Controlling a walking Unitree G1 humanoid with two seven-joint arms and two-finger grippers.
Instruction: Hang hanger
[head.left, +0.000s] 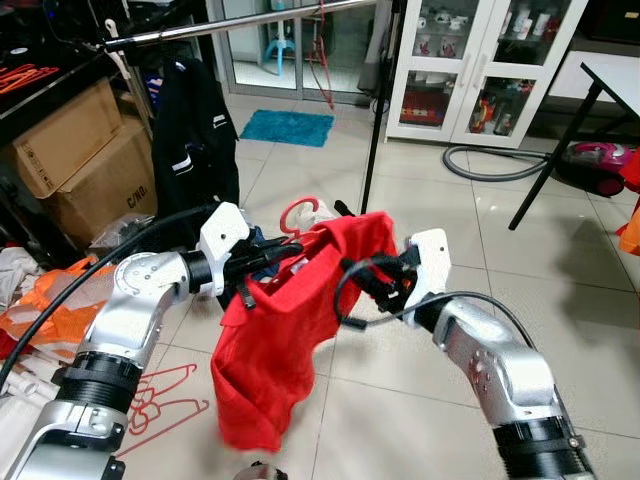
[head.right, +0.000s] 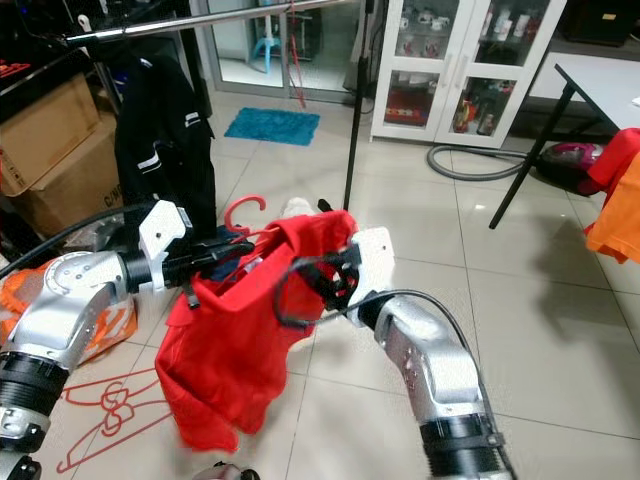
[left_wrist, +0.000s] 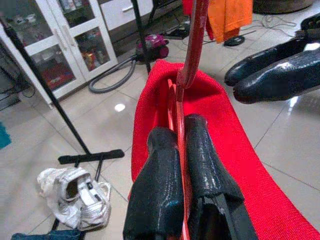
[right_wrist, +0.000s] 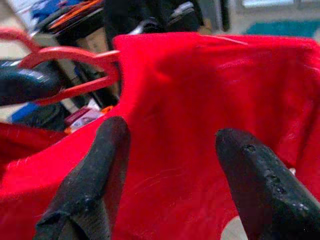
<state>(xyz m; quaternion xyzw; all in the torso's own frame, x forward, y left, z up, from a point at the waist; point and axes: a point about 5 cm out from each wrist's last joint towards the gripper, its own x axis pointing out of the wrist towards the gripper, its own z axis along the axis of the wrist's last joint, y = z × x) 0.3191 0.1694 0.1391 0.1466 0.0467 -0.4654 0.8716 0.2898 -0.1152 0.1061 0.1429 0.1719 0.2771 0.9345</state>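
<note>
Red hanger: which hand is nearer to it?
Left. The left hand is clamped on the red hanger; the right hand is open beside it at the red shirt.

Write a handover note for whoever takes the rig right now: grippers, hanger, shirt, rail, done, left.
Left gripper: shut on the red hanger, held out in front of the robot.
Right gripper: open, fingers both on one side of the red shirt draped over the hanger.
Clothes rail: up ahead to the left, a black jacket hanging on it.
Done: shirt is on the hanger.
Left: lift the hanger and hook it over the rail.
</note>
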